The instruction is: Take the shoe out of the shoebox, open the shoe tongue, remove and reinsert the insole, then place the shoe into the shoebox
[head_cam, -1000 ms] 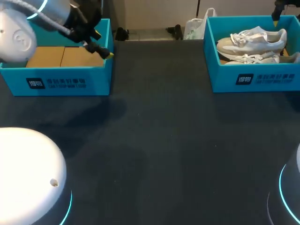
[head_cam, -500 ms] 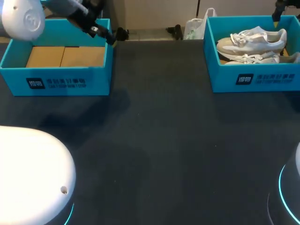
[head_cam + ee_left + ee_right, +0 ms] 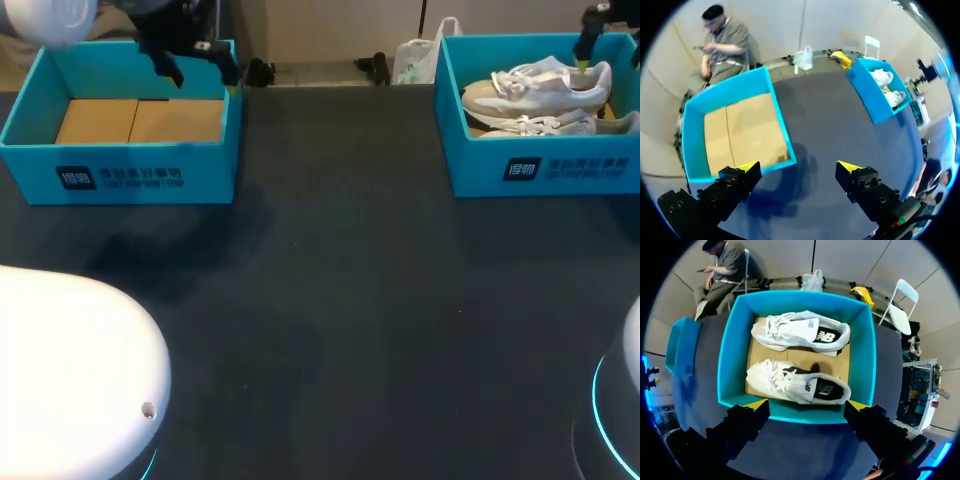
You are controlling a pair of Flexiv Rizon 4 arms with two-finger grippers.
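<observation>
right wrist view | two shoes [image 3: 796, 382] in shoebox [image 3: 735, 357] ahead of right jaws, apart | left jaws apart

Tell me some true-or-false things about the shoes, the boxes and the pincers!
1. Two white shoes lie in the right box. True.
2. The left box holds a shoe. False: only its cardboard floor shows.
3. The right pincer is shut on a shoe. False: it hangs open above the right box, holding nothing.
4. The left pincer is open. True.
5. The two boxes touch each other. False: they stand far apart, with bare table between them.
</observation>
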